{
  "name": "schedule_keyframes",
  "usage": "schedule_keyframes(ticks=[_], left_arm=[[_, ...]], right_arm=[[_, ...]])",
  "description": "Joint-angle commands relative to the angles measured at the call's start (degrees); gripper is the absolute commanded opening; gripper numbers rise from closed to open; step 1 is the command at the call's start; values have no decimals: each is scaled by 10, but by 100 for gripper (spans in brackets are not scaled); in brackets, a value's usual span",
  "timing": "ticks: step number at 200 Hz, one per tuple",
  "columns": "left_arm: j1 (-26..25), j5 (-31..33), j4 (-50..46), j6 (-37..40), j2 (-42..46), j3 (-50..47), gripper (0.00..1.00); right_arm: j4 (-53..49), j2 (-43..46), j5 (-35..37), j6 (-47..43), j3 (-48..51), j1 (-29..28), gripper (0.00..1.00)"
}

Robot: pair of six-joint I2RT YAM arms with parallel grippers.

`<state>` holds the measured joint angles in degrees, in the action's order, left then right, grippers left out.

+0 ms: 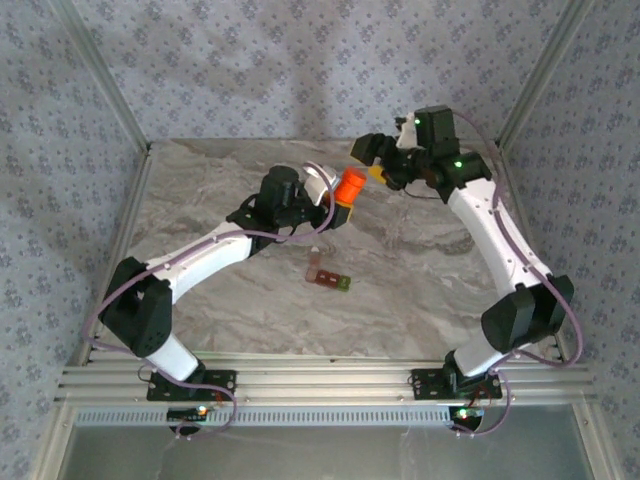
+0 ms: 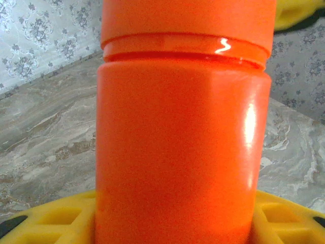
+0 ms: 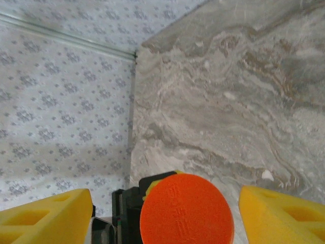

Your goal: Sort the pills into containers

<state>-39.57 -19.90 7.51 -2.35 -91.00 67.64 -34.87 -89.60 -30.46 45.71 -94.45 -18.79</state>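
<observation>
My left gripper (image 1: 335, 208) is shut on an orange bottle (image 1: 350, 187) with its cap on, held above the back of the table. In the left wrist view the bottle (image 2: 180, 137) stands between the yellow fingers (image 2: 45, 221). From behind, my right gripper (image 1: 372, 170) is open and reaches for the bottle's cap (image 3: 186, 211). A gap shows between each yellow finger (image 3: 45, 216) and the cap. The containers (image 1: 327, 277), a short red-brown strip with a green end, lie flat on the marble at the centre. The pills are hidden.
The marble table (image 1: 420, 290) is fenced by patterned walls with metal posts at the back corners (image 1: 150, 145). An aluminium rail (image 1: 320, 380) carries both arm bases along the near edge. Open marble surrounds the strip.
</observation>
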Motion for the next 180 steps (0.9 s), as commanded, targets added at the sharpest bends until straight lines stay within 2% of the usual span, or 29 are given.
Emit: schedule_keyframes(ticks=[1,31,69,101,120,148,168,180], left_arm=[[2,0,14,10,-6,19,0],[2,1,19,6,-9,20,0],[2,3,28,-3,-11,20,0],[3,0,31,-8,-8,19,0],[5,-16,34,-19,-5,19,0],[13,-56,43,-50,0,19,0],[14,-72,39,-58,2,21,0],[14,-68,33,-57,3,21,0]], right_arm=[[-37,-10,14,-17,-15,-18,78],[-42,-8,18,-22,-3,-32,74],[-21,9,2,-21,44,-31,51],[35,21,-43,-62,82,-13,41],[81,26,-102,-131,97,11,40],[146,35,-192,-228,122,54,44],[177,27,-214,-219,123,78,45],[184,27,-219,-197,118,84,54]])
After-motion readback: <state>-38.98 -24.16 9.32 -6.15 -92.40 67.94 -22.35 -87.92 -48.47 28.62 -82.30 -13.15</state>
